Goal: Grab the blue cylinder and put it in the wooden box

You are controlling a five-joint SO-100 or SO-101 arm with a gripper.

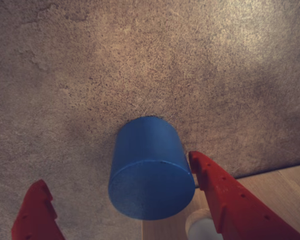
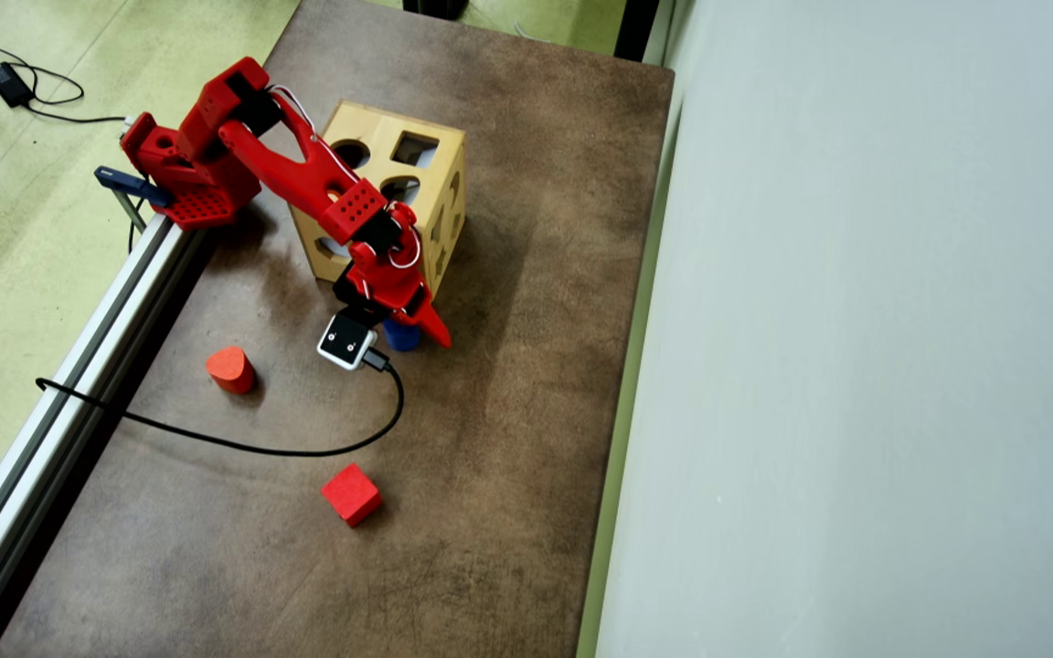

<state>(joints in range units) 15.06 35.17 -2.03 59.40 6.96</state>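
Standing upright on the brown tabletop (image 2: 508,439), the blue cylinder (image 1: 150,172) sits between the red gripper (image 1: 120,192) fingers. The jaws are apart; the right finger (image 1: 215,185) appears to touch it, though that's unclear. The wooden box (image 2: 435,155) is close beside it.

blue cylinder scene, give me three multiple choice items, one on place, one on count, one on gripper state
1. Where is the blue cylinder?
A. inside the wooden box
B. between the gripper's fingers
C. beside the red cube

2. How many red blocks lie loose on the table?
A. two
B. four
C. none

3. How are the gripper's jaws?
A. shut tight on nothing
B. out of view
C. spread, one either side of the cylinder

Answers:
1 B: the wrist view shows a finger on each side.
2 A: the red cube and a rounded red block.
3 C: the left finger stands clear of it.
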